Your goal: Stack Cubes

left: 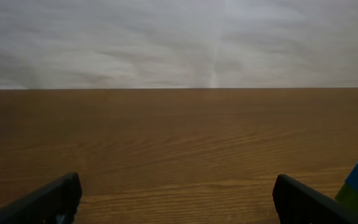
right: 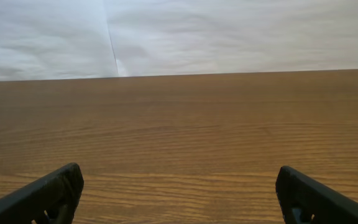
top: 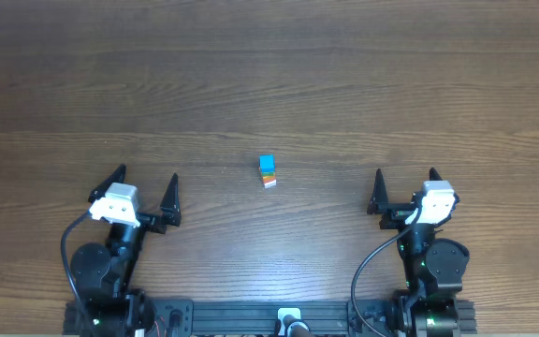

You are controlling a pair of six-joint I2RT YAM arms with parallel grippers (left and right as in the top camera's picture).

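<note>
We see the cube stack (top: 268, 172), blue on top, green and orange below, its base unclear; left gripper (top: 148, 173) and right gripper (top: 406, 172) both gape empty.

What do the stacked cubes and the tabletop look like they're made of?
The cubes: probably painted wood or hard plastic, judging by flat solid colours, crisp edges and matte faces; too small to settle. The table: wood or wood-look laminate, dark brown with long grain lines and a smooth, low-sheen surface.

Wooden table (top: 157, 75), cube stack (top: 268, 173) mid-table
</note>
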